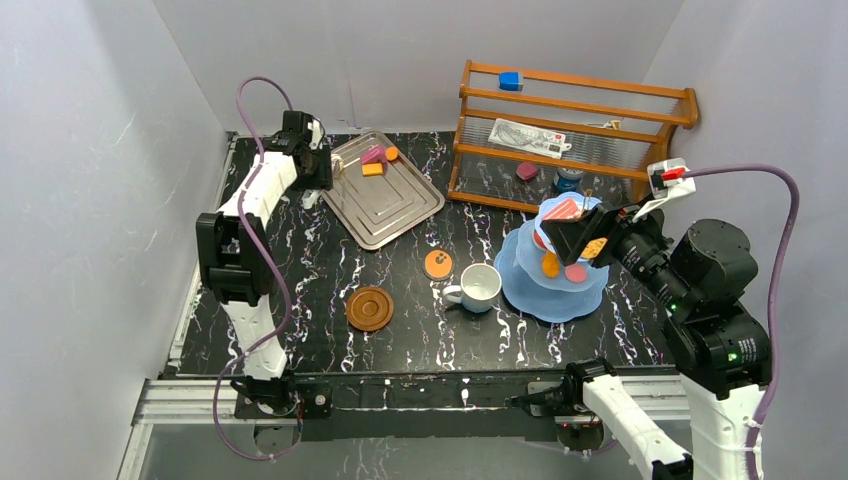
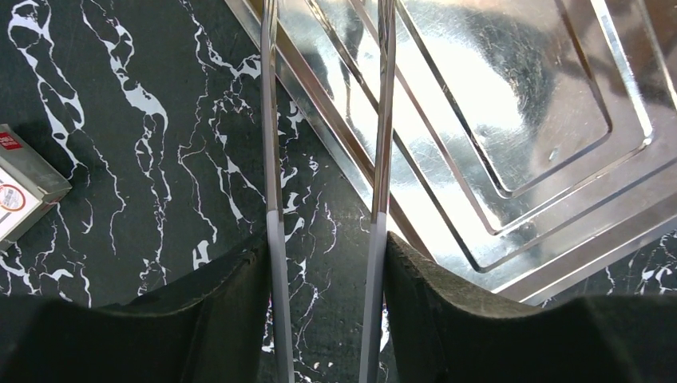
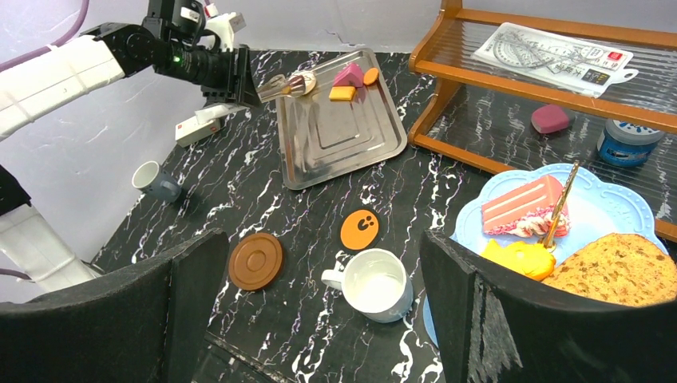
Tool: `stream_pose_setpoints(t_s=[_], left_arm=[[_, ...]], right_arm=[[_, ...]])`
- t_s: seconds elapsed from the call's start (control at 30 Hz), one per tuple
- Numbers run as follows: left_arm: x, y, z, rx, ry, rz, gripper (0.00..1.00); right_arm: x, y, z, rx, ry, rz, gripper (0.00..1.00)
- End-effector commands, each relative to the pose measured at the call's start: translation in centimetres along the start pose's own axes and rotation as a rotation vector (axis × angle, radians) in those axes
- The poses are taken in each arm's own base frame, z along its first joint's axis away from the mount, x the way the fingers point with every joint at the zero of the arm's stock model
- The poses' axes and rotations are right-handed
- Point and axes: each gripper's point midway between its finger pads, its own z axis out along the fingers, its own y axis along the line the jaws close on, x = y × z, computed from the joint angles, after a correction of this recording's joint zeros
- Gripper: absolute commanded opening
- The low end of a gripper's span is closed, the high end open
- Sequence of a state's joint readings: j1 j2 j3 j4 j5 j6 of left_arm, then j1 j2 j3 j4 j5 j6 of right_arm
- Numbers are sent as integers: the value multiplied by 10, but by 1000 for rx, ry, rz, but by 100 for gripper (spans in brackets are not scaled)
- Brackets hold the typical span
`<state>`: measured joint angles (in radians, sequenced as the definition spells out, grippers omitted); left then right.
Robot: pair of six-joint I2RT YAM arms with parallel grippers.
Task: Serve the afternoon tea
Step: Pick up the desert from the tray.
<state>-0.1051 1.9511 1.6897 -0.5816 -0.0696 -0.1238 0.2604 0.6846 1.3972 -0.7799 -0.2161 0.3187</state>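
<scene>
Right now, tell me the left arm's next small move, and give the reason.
Probably ease the tongs onto the small pale pastry at their tips and close them. The left claw grips them, their arms stand apart, and the pastry lies at the tray's far end.

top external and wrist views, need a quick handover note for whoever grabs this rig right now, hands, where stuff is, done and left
Left hand: shut on the tongs, tips at the far corner of the tray by a small pale pastry; grip on it unclear.
Right hand: open, empty, beside the stand.
Done: pink cake slice, yellow pastry and cookie on the stand's top tier.
Left: pink cake and orange block on the tray, likely stand-bound. White mug stands on the table, off the brown saucer; orange disc just beyond it; grey mug, upright, near the left arm.
</scene>
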Motion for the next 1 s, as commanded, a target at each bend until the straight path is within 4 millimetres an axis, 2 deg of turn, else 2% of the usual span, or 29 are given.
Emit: stream_pose_setpoints(t_s=[0.0,0.2,0.8,0.97], left_arm=[[-12,-1,-4,3,-40,17,48],[-8,0,7,-5,-18,11,47],[-19,3,22,-29,-30,32,51],[-19,-1,21,-6,-27,28,44]], right_arm=[[-25,9,0,-33,-83,-21,99],[-26,9,-1,-31,-86,-20,99],[-27,7,3,-21,-84,-29,99],[-26,6,4,-22,-80,-29,99]])
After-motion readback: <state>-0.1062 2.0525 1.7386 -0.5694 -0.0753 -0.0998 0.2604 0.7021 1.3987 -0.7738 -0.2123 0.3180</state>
